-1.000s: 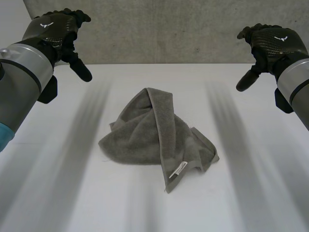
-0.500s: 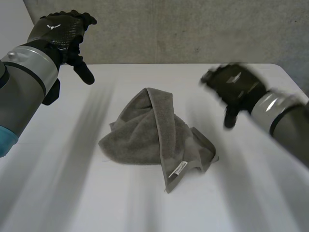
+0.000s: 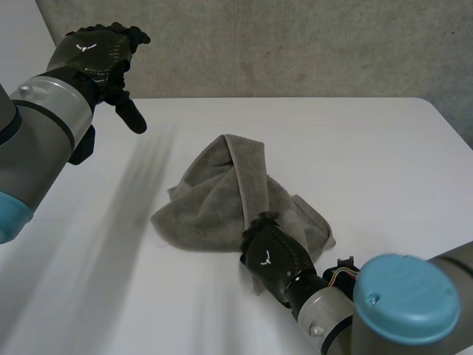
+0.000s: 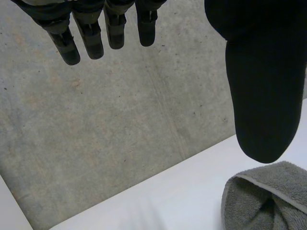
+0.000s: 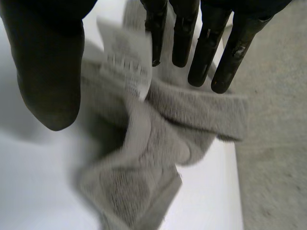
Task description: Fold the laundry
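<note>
— Towel (image 3: 222,200), grey, crumpled in a heap at the middle of the white table (image 3: 384,148), with a hemmed band running over the top toward the near side.
— Where against the right hand (image 3: 275,255)?
— Right under it. Low at the heap's near corner, palm over the cloth, fingers (image 5: 231,55) straight and spread from the thumb, closed on nothing. In the right wrist view, white label (image 5: 125,62) just at the fingertips, folds of terry beneath the palm.
— Touching?
— Cannot tell for certain; very close over that corner at the least.
— And the left hand (image 3: 100,52)?
— Raised, well apart from the heap, over the table's far left side by the grey wall (image 3: 295,44). Fingers straight and relaxed, thumb out, holding nothing. In the left wrist view, a rounded fold of the cloth just beyond the thumb tip, apart from it.
</note>
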